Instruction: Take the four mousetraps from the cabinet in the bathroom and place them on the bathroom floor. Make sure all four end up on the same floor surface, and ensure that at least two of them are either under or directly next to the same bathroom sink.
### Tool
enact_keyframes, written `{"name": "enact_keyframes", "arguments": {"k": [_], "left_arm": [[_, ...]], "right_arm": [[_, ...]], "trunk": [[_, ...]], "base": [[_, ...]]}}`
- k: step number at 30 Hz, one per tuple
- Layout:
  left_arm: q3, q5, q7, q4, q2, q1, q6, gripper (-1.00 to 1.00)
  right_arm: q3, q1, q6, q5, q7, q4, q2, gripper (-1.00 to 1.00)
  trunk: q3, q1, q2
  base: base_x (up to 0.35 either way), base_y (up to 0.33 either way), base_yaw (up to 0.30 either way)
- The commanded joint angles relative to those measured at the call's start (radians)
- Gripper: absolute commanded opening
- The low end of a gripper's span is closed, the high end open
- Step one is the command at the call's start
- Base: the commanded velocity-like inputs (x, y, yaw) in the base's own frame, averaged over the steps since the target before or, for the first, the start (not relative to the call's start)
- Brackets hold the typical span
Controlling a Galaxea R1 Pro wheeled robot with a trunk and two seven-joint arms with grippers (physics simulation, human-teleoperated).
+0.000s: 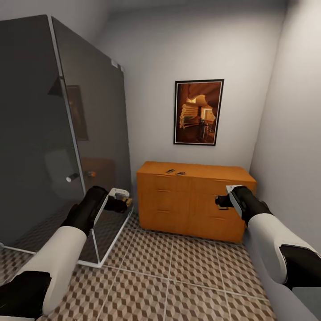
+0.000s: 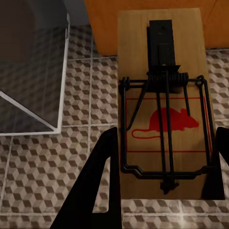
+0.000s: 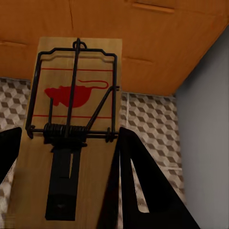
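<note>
The orange-brown cabinet (image 1: 196, 200) stands against the back wall, with two mousetraps (image 1: 170, 170) (image 1: 180, 173) lying on its top. My left gripper (image 1: 128, 203) is low by the cabinet's left end and is shut on a mousetrap (image 2: 164, 119), a wooden board with a red mouse print and black wire. My right gripper (image 1: 219, 200) hangs in front of the cabinet's right drawers. It is shut on another mousetrap (image 3: 76, 95). Cube-patterned bathroom floor (image 1: 178, 267) lies below both. The sink is out of view.
A dark glass shower enclosure (image 1: 53, 133) with a white base rim takes up the left side. The grey wall (image 1: 294, 133) is close on the right. A framed picture (image 1: 199, 112) hangs above the cabinet. Open floor tiles lie between me and the cabinet.
</note>
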Motion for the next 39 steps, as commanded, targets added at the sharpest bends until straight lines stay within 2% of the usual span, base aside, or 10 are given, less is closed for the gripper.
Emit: {"name": "enact_keyframes", "arguments": {"k": [1, 14, 21, 23, 24, 25, 30, 39], "left_arm": [[-0.003, -0.012, -0.009, 0.0, 0.001, -0.001, 0.002, -1.0], [-0.002, -0.011, -0.009, 0.005, 0.002, -0.001, 0.002, -1.0], [0.001, -0.004, -0.009, 0.048, 0.018, -0.001, -0.002, -1.0], [0.018, -0.002, -0.009, 0.064, 0.024, -0.001, -0.003, -1.0], [0.038, -0.002, -0.01, 0.07, 0.027, -0.001, -0.004, -1.0], [0.075, -0.002, -0.011, 0.077, 0.029, -0.001, -0.013, -1.0], [0.134, -0.002, -0.012, 0.106, 0.031, -0.001, -0.051, -1.0], [0.154, -0.003, -0.01, 0.167, 0.044, -0.001, -0.099, -1.0]], "right_arm": [[-0.006, -0.001, 0.005, 0.003, 0.003, -0.002, 0.001, -1.0], [-0.006, -0.001, 0.005, 0.0, 0.005, 0.002, 0.002, -1.0], [-0.006, -0.001, -0.004, 0.0, 0.029, 0.044, 0.007, -1.0], [-0.006, -0.001, -0.027, 0.0, 0.032, 0.06, 0.012, -1.0], [-0.006, -0.001, -0.037, -0.001, 0.034, 0.07, 0.017, -1.0], [-0.006, -0.001, -0.048, 0.001, 0.038, 0.091, 0.022, -1.0], [-0.006, -0.001, -0.074, 0.003, 0.049, 0.14, 0.03, -1.0], [-0.006, -0.001, -0.143, 0.003, 0.063, 0.235, 0.033, -1.0]], "trunk": [[-0.001, 0.0, -0.001], [-0.001, 0.0, -0.001], [-0.001, 0.0, -0.001], [-0.001, 0.0, -0.001], [-0.001, 0.0, -0.001], [-0.001, 0.0, -0.001], [-0.001, 0.0, -0.001], [-0.001, 0.0, -0.001]], "base": [[0.0, 0.0, 0.271], [0.0, 0.0, 0.271], [0.0, 0.0, 0.271], [0.0, 0.0, 0.271], [0.0, 0.0, 0.271], [0.0, 0.0, 0.271], [0.0, 0.0, 0.271], [0.0, 0.0, 0.271]]}}
